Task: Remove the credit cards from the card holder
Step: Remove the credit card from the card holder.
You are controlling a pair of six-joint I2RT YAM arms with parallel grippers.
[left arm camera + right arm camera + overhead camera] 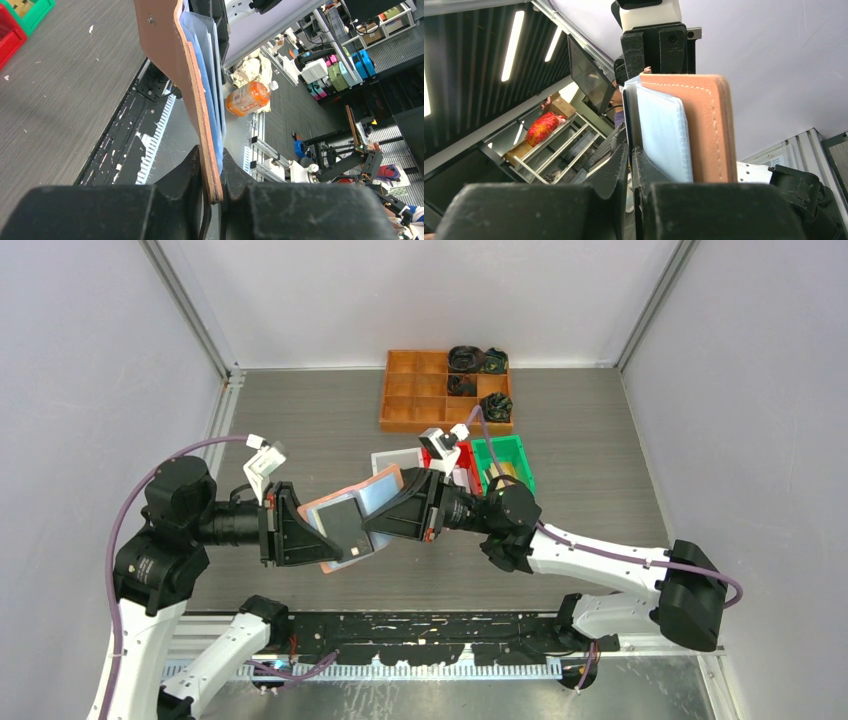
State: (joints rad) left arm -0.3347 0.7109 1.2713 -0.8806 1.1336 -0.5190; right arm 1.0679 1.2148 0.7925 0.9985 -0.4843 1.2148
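Near side of the orange tray [445,390]: the card holder [318,512] hangs open in the air above the worktop [300,410], between the two arms.
Left fingers [185,175]: pressed on the pink leather edge of the holder, with the pale blue pockets [212,100] caught on the inner side.
Right fingers [616,170]: nearly together on a thin pale leaf of the holder; the blue pocket and the leather cover stand just beside them, outside the grip. I cannot tell if a card is in that leaf.
Dark card [350,527]: sits in the open holder, face up.
Left arm [180,510]: reaches level toward the tray side, wrist turned sideways.
Right arm [600,560]: stretched across, its fingers pointing at the left ones.
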